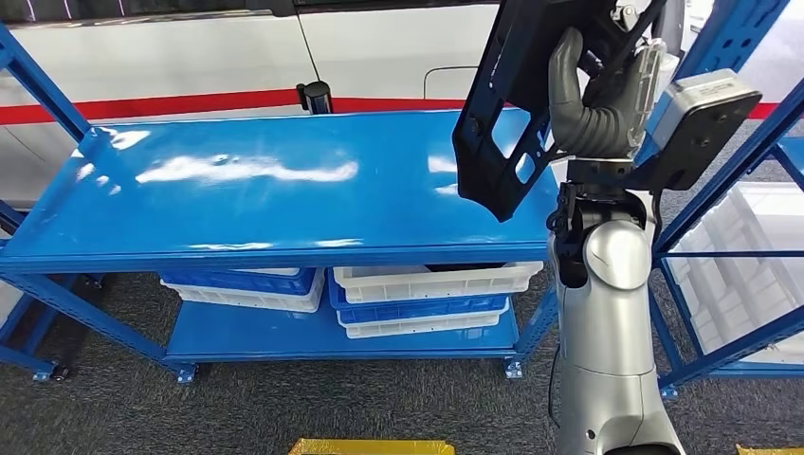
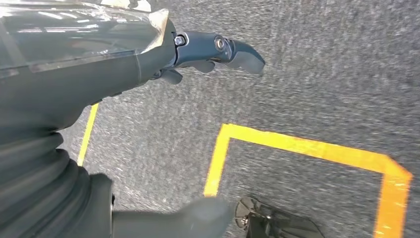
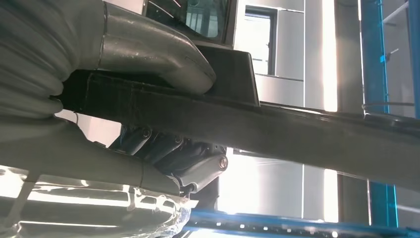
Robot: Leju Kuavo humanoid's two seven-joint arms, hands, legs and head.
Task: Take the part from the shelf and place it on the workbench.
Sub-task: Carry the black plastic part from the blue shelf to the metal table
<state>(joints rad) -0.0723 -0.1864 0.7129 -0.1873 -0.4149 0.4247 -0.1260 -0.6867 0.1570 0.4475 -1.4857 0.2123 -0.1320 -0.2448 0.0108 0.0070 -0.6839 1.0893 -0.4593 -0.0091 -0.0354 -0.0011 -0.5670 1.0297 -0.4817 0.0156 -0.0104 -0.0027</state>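
right hand: raised at 1 o'clock in the head view, thumb and fingers clamped on the part
part: flat black perforated panel, held tilted in the air above the 3 o'clock end of the counter, not touching it
counter: glossy blue top, bare
left hand: hangs over grey floor with yellow tape lines; fingers apart, holding nothing
bins: white and blue, stacked on the lower shelf under the counter

Bright overhead light glares white on the bench top; the floor is motion-blurred; windows blow out.
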